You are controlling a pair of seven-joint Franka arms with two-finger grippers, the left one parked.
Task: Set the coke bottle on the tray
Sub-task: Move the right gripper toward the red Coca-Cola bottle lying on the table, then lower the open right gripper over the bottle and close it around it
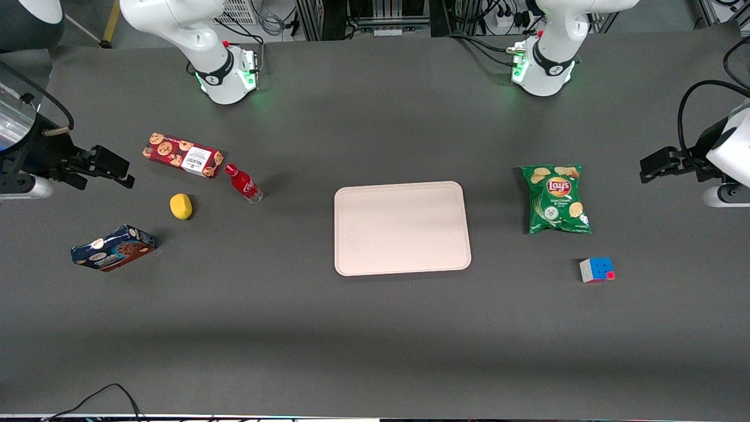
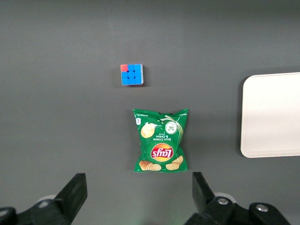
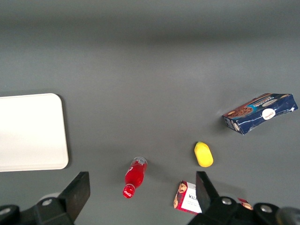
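The coke bottle (image 1: 243, 183) stands on the dark table: red cap, red label, clear base. It is close beside the red cookie box and some way from the tray (image 1: 402, 227), toward the working arm's end. The tray is pale pinkish-beige, flat and bare. My right gripper (image 1: 120, 170) hangs above the table at the working arm's end, apart from the bottle. In the right wrist view the gripper (image 3: 142, 197) is open and empty, the bottle (image 3: 134, 177) shows well below between its fingers, and the tray (image 3: 30, 131) is off to one side.
A red cookie box (image 1: 183, 155) lies beside the bottle, with a yellow lemon-like object (image 1: 181, 206) and a blue cookie box (image 1: 113, 247) nearer the front camera. A green chips bag (image 1: 555, 199) and a colour cube (image 1: 596, 270) lie toward the parked arm's end.
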